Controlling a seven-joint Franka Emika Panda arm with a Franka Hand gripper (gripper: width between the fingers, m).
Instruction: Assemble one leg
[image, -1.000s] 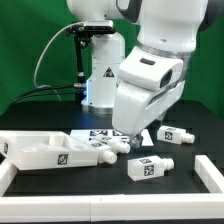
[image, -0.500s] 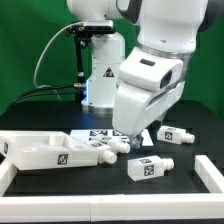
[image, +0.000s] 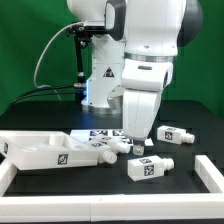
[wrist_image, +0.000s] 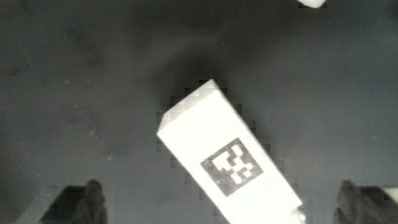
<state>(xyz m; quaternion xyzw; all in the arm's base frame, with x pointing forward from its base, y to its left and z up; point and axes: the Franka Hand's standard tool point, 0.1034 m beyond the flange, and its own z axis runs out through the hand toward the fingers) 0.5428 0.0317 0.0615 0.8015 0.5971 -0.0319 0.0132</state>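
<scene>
As viewed from the wrist, found the two-finger gripper (wrist_image: 224, 203) released, with its dark fingertips (wrist_image: 80, 203) set wide apart and clamping nothing. Located the leg (wrist_image: 210, 148), a small white plastic oblong block bearing a black-and-white square tag, directly beneath the gripper. Noted it lying flat on the dark tabletop (wrist_image: 89, 90), slanted across the gap between the fingertips and apart from both. Cannot tell how high above the block the fingertips hang. Logged a sliver of another white part (wrist_image: 311, 3) farther out from the gripper, cut off at the frame edge and not identifiable.

From the exterior view, found the fingertips just below the arm's white wrist housing (image: 140, 95), standing low over the table. Counted further white tagged blocks around the gripper: one just beside it toward the exterior view's left (image: 116, 147), one nearer the camera (image: 150, 168), one well apart toward the exterior view's right (image: 175, 135). Cannot tell which block there matches the one under the gripper. Recorded a large white square tray-like piece with raised rim (image: 45, 152) farther out toward the exterior view's left.
</scene>
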